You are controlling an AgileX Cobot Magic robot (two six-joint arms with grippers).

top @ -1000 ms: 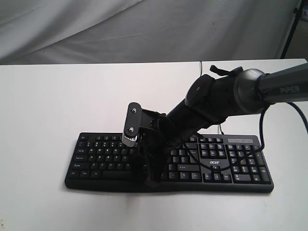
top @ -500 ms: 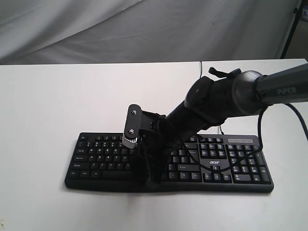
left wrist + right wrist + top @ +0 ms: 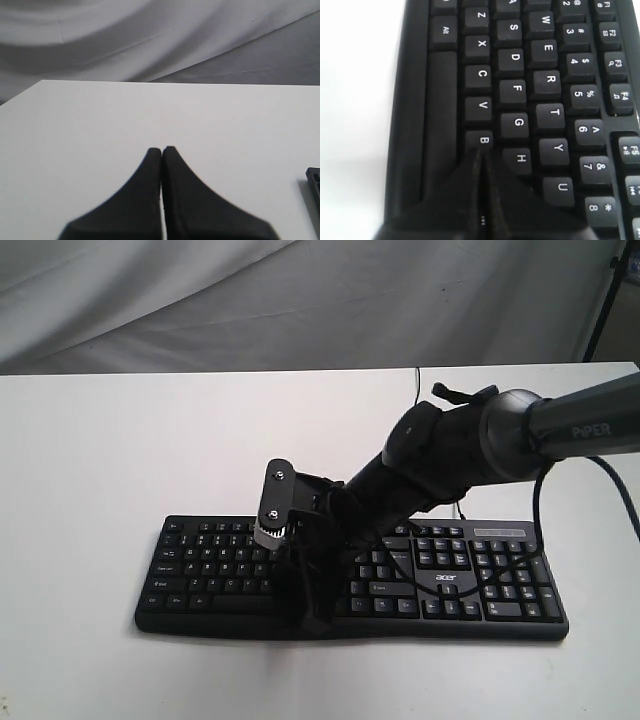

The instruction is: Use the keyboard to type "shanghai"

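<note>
The black keyboard (image 3: 200,560) lies across the white table (image 3: 100,460) with its number pad on the right. My right arm reaches over it from the right. The right gripper (image 3: 318,624) points down at the lower letter rows near the keyboard's front edge. In the right wrist view the keyboard (image 3: 520,90) fills the picture. There the right gripper (image 3: 482,151) is shut, with its tips at the B key and H just beside them. The left gripper (image 3: 162,148) is shut, holds nothing and hovers over bare table. A corner of the keyboard (image 3: 315,182) shows at that view's edge.
A thin black cable (image 3: 417,380) runs from the keyboard toward the table's back edge. The arm's own cable (image 3: 490,575) droops over the number pad. Grey cloth (image 3: 250,300) hangs behind the table. A dark stand leg (image 3: 600,310) is at the top right.
The right arm has sunk slightly toward the keyboard and edged left. Its gripper tips stay over the same lower letter rows.
</note>
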